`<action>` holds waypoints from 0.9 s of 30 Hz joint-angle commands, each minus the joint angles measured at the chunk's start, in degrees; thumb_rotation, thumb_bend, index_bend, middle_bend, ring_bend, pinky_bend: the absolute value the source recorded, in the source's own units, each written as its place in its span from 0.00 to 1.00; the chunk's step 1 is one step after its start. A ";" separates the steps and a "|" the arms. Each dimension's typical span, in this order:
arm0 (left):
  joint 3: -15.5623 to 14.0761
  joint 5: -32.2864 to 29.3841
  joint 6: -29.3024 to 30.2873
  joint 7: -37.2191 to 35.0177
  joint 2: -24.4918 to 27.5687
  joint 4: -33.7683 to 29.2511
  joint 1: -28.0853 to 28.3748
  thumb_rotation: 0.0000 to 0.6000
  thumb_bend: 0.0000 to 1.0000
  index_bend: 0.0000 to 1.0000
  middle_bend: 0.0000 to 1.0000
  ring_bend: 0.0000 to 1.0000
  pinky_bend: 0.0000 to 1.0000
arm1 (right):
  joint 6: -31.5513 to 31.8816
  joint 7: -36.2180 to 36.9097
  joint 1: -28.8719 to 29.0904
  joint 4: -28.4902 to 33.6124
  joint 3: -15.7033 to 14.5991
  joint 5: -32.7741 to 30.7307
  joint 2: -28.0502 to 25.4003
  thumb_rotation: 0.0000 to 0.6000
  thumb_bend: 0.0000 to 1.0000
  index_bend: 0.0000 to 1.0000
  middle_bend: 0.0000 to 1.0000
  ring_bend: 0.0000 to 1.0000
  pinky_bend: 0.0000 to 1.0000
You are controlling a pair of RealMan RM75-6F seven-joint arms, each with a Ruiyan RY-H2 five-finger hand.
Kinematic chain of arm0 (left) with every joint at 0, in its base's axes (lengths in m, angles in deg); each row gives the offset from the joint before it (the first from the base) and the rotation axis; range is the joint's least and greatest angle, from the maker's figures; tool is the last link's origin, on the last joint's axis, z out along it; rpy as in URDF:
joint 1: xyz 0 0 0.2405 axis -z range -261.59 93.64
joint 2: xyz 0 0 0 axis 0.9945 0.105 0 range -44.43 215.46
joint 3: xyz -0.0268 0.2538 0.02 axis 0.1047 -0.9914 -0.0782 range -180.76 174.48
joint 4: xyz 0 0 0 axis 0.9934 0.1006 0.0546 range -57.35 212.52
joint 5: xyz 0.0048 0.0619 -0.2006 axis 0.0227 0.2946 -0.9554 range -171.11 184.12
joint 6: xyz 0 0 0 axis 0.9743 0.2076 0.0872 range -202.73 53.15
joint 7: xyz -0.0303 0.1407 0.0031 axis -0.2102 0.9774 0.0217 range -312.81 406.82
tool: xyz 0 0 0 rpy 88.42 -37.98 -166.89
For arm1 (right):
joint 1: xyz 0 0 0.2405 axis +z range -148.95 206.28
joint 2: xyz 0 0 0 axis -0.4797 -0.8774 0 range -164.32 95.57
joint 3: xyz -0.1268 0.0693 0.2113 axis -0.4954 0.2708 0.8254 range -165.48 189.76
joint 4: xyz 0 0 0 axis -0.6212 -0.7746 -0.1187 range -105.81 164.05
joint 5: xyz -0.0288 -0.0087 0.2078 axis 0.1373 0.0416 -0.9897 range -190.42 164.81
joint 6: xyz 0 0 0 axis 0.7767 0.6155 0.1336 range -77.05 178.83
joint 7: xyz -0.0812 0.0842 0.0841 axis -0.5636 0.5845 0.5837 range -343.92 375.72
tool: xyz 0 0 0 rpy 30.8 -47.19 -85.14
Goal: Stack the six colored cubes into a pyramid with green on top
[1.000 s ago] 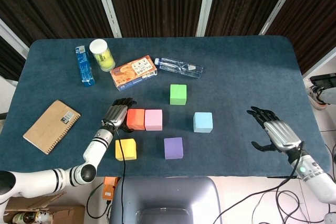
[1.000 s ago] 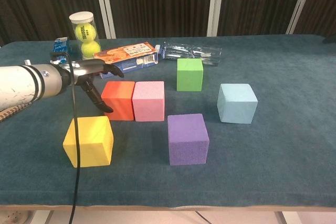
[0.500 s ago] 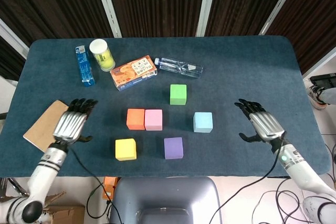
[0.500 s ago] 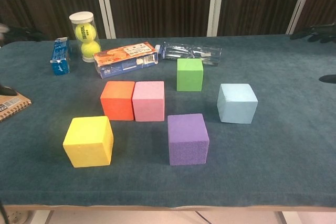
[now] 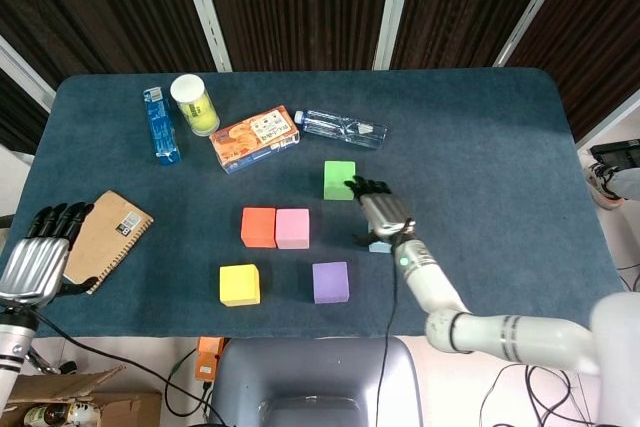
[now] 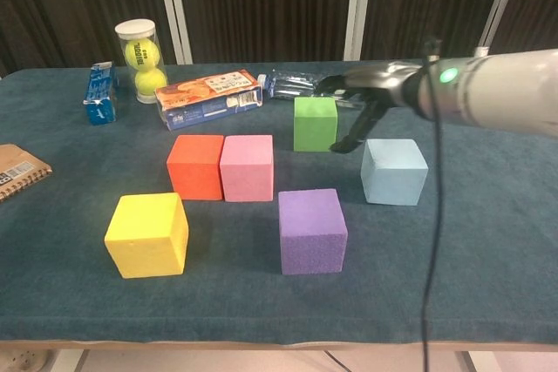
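Six cubes sat flat on the blue table [image 5: 500, 127], none stacked. The pink cube [image 5: 292, 228] makes a good landmark. The orange cube [image 5: 258, 227] touched its left side. The green cube [image 5: 339, 179] stood behind it and to the right, apart. The light blue cube [image 6: 394, 172] stood to the right of the pink one, mostly hidden in the head view. The purple cube [image 5: 330, 282] was in front of the pink one and a bit right, and the yellow cube [image 5: 239, 285] was in front and to the left. Cubes have no long side; all sat square to the table's edges.

The right hand [image 5: 381, 213] hung over the light blue cube, just beside the green cube, with its fingers [image 6: 336, 84] spread wide and holding nothing. The left hand [image 5: 38, 255] was far left of the pink cube, over the table's left edge, also spread and empty.

Lots of bare table lay to the right of the cubes.

Behind the pink cube lay a cracker box [image 5: 255, 138], a clear water bottle [image 5: 340, 128] on its side, a blue carton [image 5: 160, 124], and a tube holding tennis balls [image 6: 141, 59]. A brown notebook [image 5: 100, 240] lay far left.
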 commanded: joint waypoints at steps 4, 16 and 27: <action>0.71 1.94 2.43 -1.29 0.86 2.01 -3.39 1.00 0.09 0.09 0.08 0.01 0.08 | 4.30 -7.88 8.69 -6.39 2.73 -8.18 10.28 1.00 0.21 0.06 0.00 0.00 0.00; 2.25 3.33 0.83 -3.69 1.68 2.97 -6.40 1.00 0.10 0.09 0.08 0.01 0.08 | 2.53 -8.42 11.78 -15.60 5.02 -11.11 18.08 1.00 0.21 0.14 0.00 0.00 0.00; 3.87 3.43 -1.65 -3.62 2.04 2.83 -7.27 1.00 0.10 0.09 0.07 0.01 0.08 | 1.46 -8.83 11.87 -16.92 5.65 -12.81 19.14 1.00 0.21 0.23 0.00 0.00 0.00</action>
